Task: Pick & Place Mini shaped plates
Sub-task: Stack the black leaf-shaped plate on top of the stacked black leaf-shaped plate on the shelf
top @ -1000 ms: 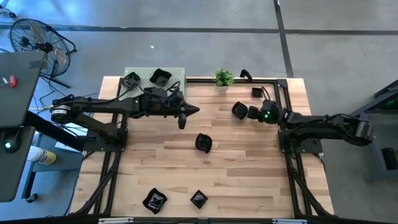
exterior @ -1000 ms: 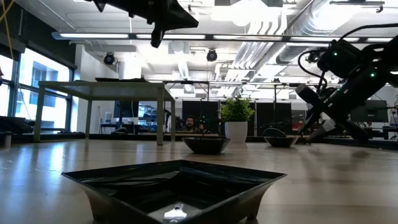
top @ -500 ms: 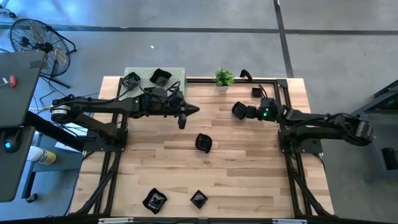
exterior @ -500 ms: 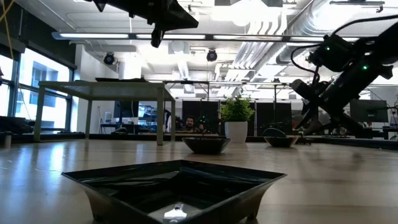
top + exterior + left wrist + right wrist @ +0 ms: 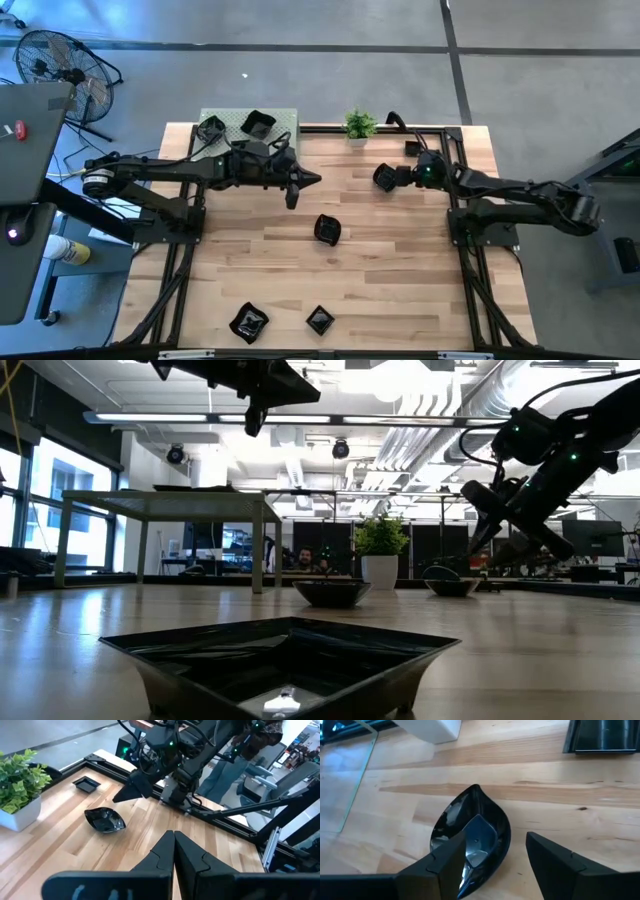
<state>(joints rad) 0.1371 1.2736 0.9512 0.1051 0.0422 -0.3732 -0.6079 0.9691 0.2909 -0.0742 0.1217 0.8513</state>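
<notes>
Below right gripper: glossy black leaf-shaped plate on pale wood table

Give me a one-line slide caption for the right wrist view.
Open right tool poised over a leaf-shaped black dish on the wooden table.

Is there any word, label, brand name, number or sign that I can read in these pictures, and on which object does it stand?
None can be read.
The black plates and the white plant pot carry no print.
The screens in the room behind the table, seen in the low view, are too small to read.
</notes>
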